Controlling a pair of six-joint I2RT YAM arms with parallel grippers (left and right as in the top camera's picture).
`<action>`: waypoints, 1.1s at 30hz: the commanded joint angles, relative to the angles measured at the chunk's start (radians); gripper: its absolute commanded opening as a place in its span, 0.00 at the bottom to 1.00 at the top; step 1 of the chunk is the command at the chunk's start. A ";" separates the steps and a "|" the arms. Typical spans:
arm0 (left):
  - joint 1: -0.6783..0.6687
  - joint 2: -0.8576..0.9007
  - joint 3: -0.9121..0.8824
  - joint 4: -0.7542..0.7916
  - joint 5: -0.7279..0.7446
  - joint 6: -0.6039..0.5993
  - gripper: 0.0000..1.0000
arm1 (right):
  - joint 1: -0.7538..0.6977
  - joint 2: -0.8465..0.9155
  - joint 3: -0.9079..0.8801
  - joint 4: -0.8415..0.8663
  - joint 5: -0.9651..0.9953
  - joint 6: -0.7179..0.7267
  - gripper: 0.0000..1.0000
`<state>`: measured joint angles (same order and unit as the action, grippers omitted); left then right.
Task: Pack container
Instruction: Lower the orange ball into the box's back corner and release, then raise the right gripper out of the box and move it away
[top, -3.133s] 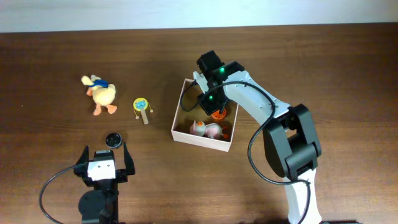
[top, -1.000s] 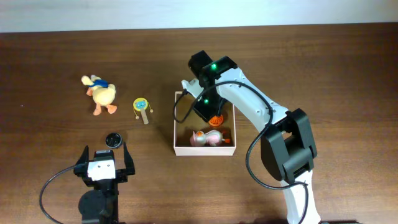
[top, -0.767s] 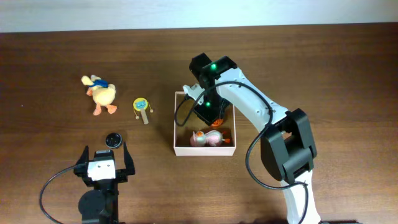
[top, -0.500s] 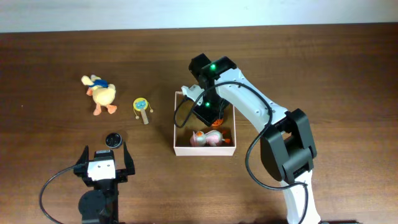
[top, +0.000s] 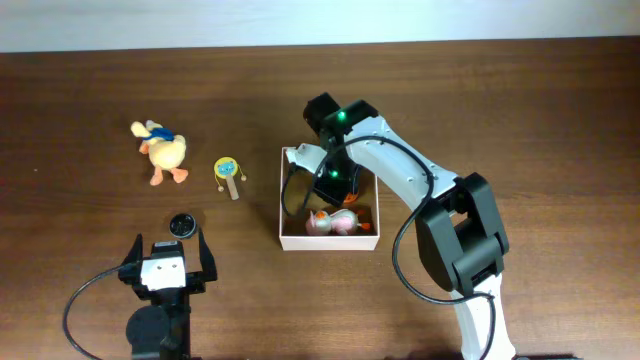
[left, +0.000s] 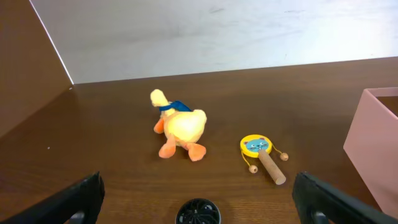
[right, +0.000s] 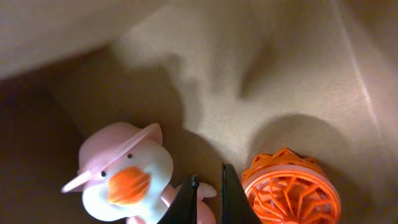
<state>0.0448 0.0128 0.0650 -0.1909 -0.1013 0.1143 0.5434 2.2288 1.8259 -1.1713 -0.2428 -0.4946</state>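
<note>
The container (top: 330, 242), a shallow white box with a tan inside (right: 249, 62), stands mid-table; its wall (left: 379, 143) shows at the right of the left wrist view. A pink-hatted toy duck (top: 325, 222) (right: 121, 171) and an orange spoked wheel (right: 289, 186) lie in it. My right gripper (top: 331, 186) (right: 208, 180) points down inside the box, shut, its tips between duck and wheel with nothing held. My left gripper (top: 165, 262) (left: 200, 202) stands open near the front left, over bare table.
Left of the box lie a yellow plush duck (top: 163, 152) (left: 180, 127), a small rattle drum with a wooden handle (top: 229, 175) (left: 261, 152) and a black round disc (top: 180, 223) (left: 198, 213), the disc just ahead of my left gripper.
The container has turned from askew to square with the table edge. My shut right gripper has shifted slightly inside it. The left arm and the loose toys have not moved.
</note>
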 joint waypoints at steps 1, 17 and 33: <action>-0.006 -0.007 -0.008 0.003 0.008 -0.005 0.99 | 0.006 0.005 -0.023 0.013 -0.015 -0.052 0.04; -0.006 -0.007 -0.008 0.003 0.008 -0.005 0.99 | -0.003 0.005 -0.040 0.039 0.076 -0.079 0.04; -0.006 -0.007 -0.008 0.003 0.008 -0.005 0.99 | -0.089 0.005 -0.048 0.035 0.101 -0.078 0.04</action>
<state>0.0448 0.0128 0.0650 -0.1909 -0.1013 0.1146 0.4637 2.2288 1.7855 -1.1355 -0.1547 -0.5629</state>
